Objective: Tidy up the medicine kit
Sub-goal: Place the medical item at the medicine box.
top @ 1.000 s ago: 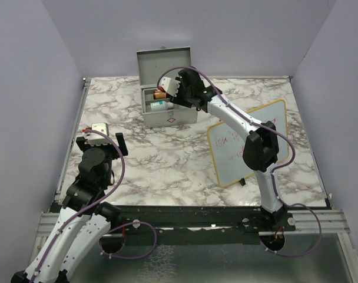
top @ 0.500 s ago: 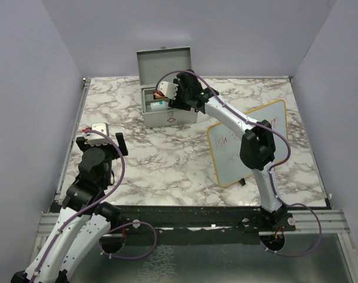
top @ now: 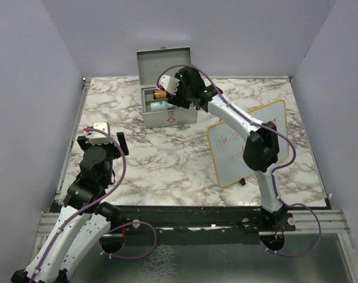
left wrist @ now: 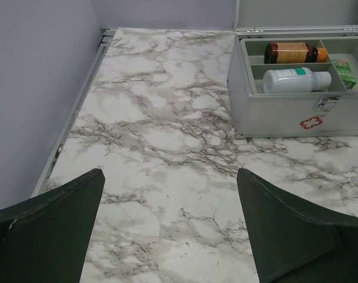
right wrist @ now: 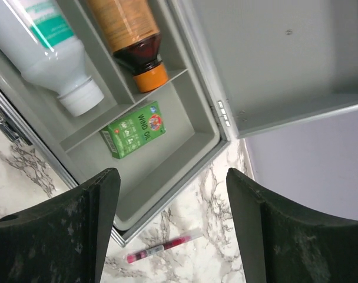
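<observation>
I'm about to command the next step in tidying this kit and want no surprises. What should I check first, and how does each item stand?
1. The lid of the medicine kit is raised: ok.
2. The right gripper is open and empty above the kit: ok.
3. The green box lies inside a compartment: ok.
4. The brown bottle and white bottle each lie in their own slot: ok.
5. Nothing is left outside the kit: not ok, a red pen lies on the table by its corner.
6. The left gripper is open, empty and away from the kit: ok.
</observation>
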### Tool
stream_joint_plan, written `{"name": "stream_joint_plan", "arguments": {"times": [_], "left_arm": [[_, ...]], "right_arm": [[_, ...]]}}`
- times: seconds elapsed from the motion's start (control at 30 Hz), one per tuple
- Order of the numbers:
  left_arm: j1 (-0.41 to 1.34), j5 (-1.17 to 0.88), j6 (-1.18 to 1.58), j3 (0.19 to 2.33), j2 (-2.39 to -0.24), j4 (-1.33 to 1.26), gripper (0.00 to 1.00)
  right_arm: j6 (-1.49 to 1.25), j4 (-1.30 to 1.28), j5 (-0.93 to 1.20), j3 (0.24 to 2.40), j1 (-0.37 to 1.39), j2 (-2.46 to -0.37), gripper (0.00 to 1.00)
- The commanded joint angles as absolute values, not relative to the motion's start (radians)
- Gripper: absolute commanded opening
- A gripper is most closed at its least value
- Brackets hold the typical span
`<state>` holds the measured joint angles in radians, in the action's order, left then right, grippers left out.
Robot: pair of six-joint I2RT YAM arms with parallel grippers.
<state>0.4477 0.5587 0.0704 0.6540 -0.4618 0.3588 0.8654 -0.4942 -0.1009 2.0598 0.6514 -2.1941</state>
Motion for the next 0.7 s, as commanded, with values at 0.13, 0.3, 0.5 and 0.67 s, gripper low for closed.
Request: {"name": "stream_joint_plan", "arguments": {"times": [0.13, 0.3, 0.5, 0.67], "left_arm": [[0.454, 0.476, 0.11, 0.66, -0.525, 0.34, 0.95], [0.453, 0.417, 0.173, 0.704, -0.623, 0.341, 0.95], [0.446, 0.356, 0.175, 0.848, -0.853, 0.31, 0.91], [0.36, 0.237, 0.172, 1.064, -1.081, 0.287, 0.9]], "right_arm": [[0.519, -0.449, 0.024, 1.999, 0.655, -1.928, 0.8], [0.263, -0.311, 0.078, 1.759, 0.655, -1.7, 0.82], [0.091, -0.182, 0.185, 1.432, 0.655, -1.393, 0.86], [0.007, -0.114, 0.334, 1.211, 0.655, -1.222, 0.98]]}}
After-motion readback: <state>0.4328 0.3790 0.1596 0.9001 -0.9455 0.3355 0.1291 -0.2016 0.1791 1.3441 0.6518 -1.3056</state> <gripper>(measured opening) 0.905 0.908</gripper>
